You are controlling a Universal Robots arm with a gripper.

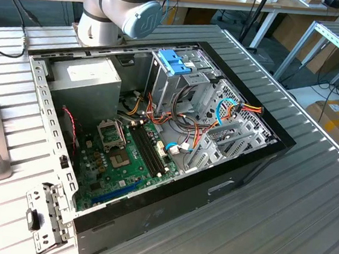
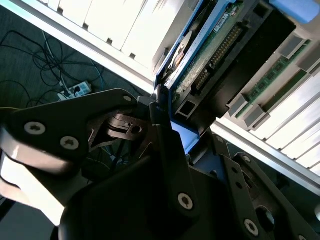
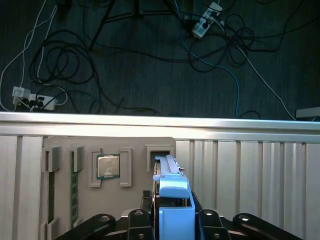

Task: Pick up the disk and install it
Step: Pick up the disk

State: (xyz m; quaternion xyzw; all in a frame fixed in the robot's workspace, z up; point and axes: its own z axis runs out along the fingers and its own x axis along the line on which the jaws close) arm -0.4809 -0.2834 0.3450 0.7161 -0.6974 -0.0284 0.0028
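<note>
In the first wrist view the disk (image 3: 172, 172) stands on edge, its light-blue frame (image 3: 176, 212) between my gripper's black fingers (image 3: 150, 215). My gripper (image 3: 175, 222) is shut on the disk over a grey parts holder (image 3: 135, 150) at the table's edge. In the second wrist view the disk (image 2: 210, 55) shows its green circuit board and connector. There its blue frame (image 2: 184, 136) rests against one finger (image 2: 162, 145) of the gripper (image 2: 175, 137). In the exterior view the arm (image 1: 124, 7) stands behind the open computer case (image 1: 147, 222).
Inside the case are a grey drive cage with blue tabs (image 1: 175, 62), a power supply box (image 1: 86, 79), a motherboard (image 1: 123, 158) and loose cables (image 1: 232, 109). The holder also carries a processor chip (image 3: 107, 166) and memory sticks (image 3: 73, 185). Cables and power strips (image 3: 35, 100) lie on the floor.
</note>
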